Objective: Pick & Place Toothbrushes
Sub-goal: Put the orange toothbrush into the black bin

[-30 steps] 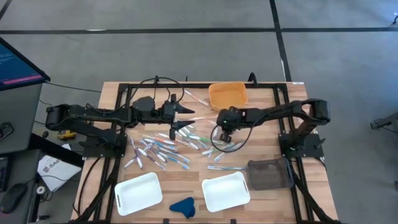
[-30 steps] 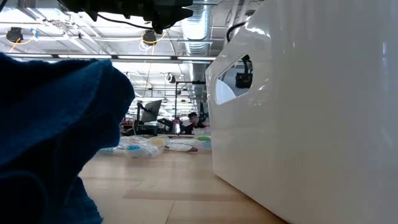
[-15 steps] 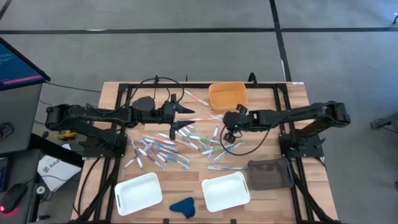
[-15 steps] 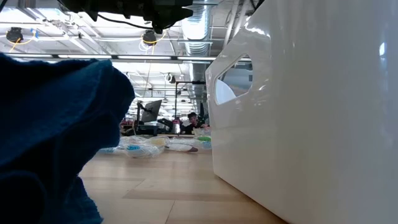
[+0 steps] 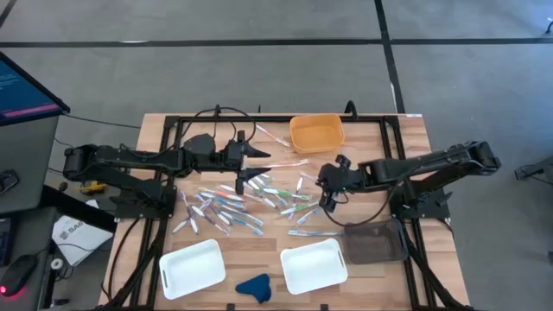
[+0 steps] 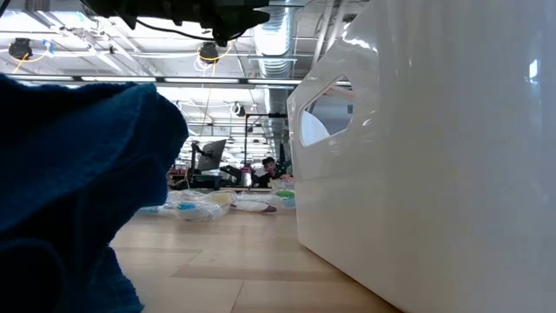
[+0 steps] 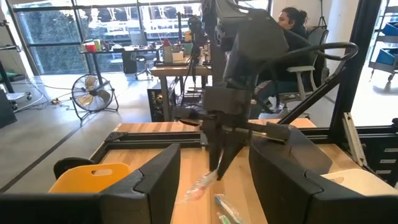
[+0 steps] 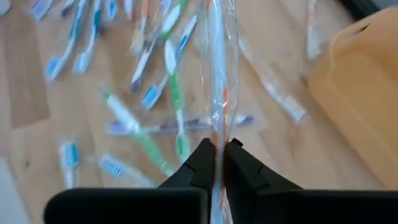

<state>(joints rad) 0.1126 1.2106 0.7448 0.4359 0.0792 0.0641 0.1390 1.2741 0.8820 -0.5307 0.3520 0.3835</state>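
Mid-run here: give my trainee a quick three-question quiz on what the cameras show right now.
1. True or false: the right gripper is shut on a wrapped toothbrush.
2. Which tray sits at the table's far edge? A) orange tray B) dark mesh tray C) white tray
3. Fill in: the left gripper hangs with its fingers ____ .

Key: 1 true; 2 A; 3 open.

Both arms out over table, L waiting, R gripping.
L gripper (image 5: 256, 152) held level at table's far-middle, fingers (image 7: 155, 171) half open. R gripper (image 8: 217, 163) pinched tight on a wrapped toothbrush (image 8: 217, 74), arm stretched low toward centre.
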